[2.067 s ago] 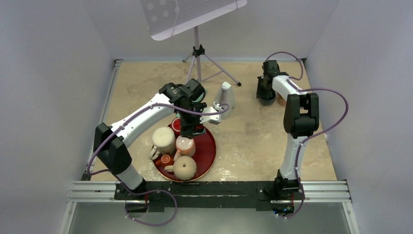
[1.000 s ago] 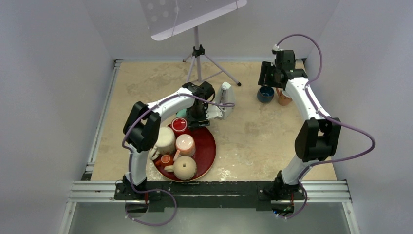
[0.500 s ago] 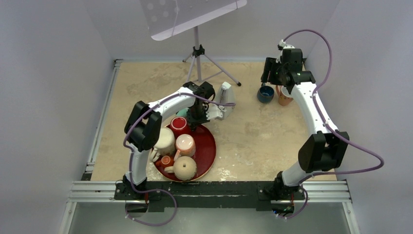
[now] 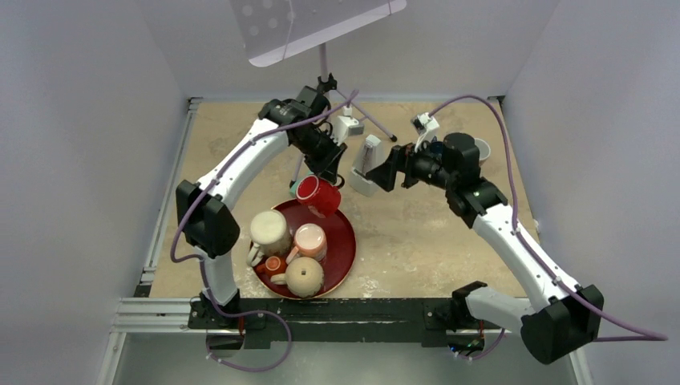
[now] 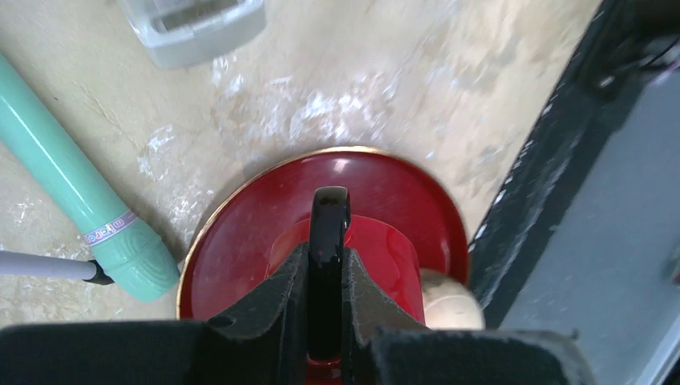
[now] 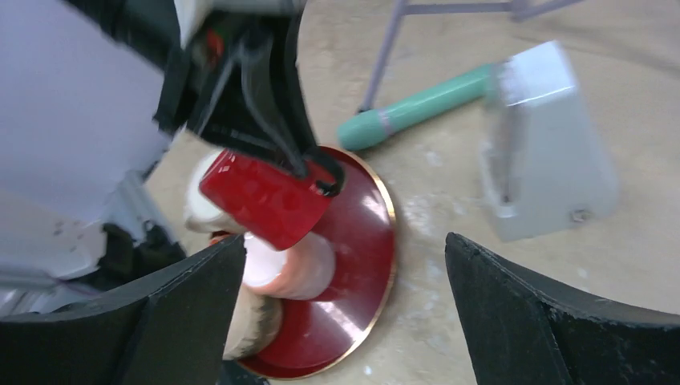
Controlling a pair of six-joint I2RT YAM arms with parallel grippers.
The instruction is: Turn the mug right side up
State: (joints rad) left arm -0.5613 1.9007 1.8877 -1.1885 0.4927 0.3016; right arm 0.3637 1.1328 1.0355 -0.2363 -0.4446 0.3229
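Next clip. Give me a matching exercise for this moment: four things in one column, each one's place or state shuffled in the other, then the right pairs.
Things
1. red mug
2. right gripper
3. teal tube
4. left gripper

Place or state
a. lying on the table beside the tray
b. open, holding nothing
c. hanging tilted above the tray
d. shut on a handle

Pairs: 1-c, 2-b, 3-a, 4-d
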